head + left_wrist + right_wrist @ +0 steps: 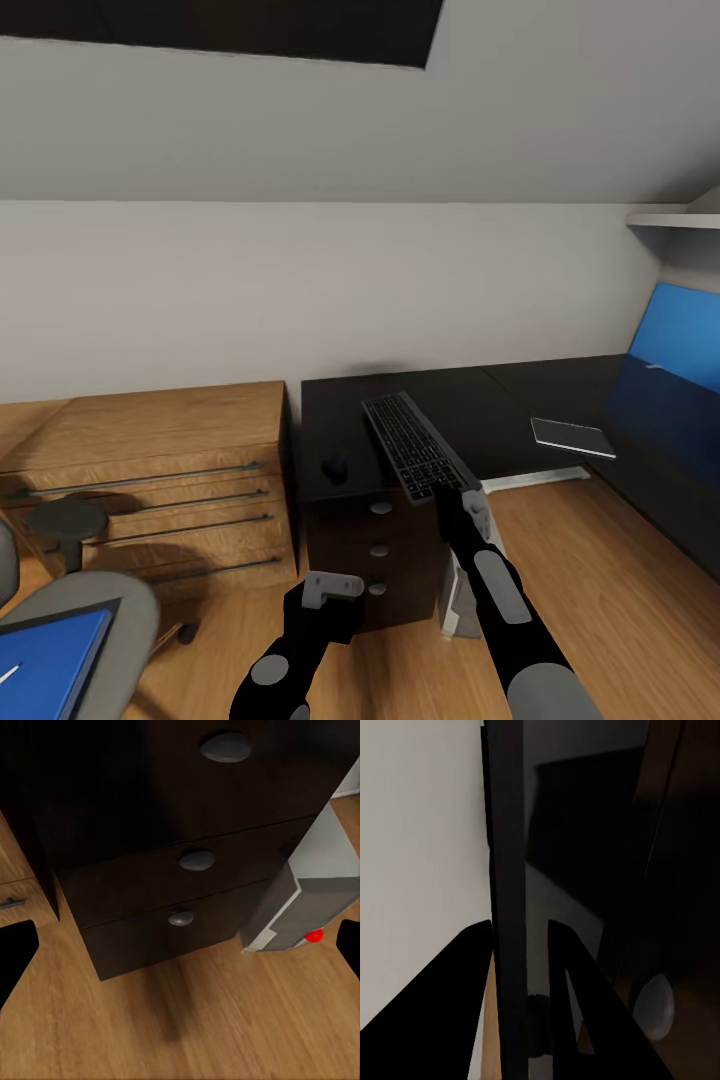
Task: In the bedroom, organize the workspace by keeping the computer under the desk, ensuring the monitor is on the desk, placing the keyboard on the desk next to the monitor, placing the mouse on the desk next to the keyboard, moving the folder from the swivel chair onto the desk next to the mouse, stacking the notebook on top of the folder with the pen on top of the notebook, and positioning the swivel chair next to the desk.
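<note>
My right gripper (458,497) is shut on the near end of the black keyboard (412,445), which lies lengthwise over the black desk (500,400). In the right wrist view the keyboard (508,900) shows edge-on between both fingers (442,1012). A dark mouse (333,467) rests on the desk left of it. The blue monitor (680,345) stands at the right. A flat grey notebook (572,436) sits near the desk's front edge. The blue folder (50,665) lies on the swivel chair (110,610). My left gripper (333,588) hangs open before the drawers (196,859), beside the computer tower (300,907).
A wooden dresser (150,460) stands against the desk's left side. The drawer unit (378,545) with round knobs fills the space under the desk's left end, and the grey tower (455,595) stands right of it. Wood floor (600,600) stretches to the right.
</note>
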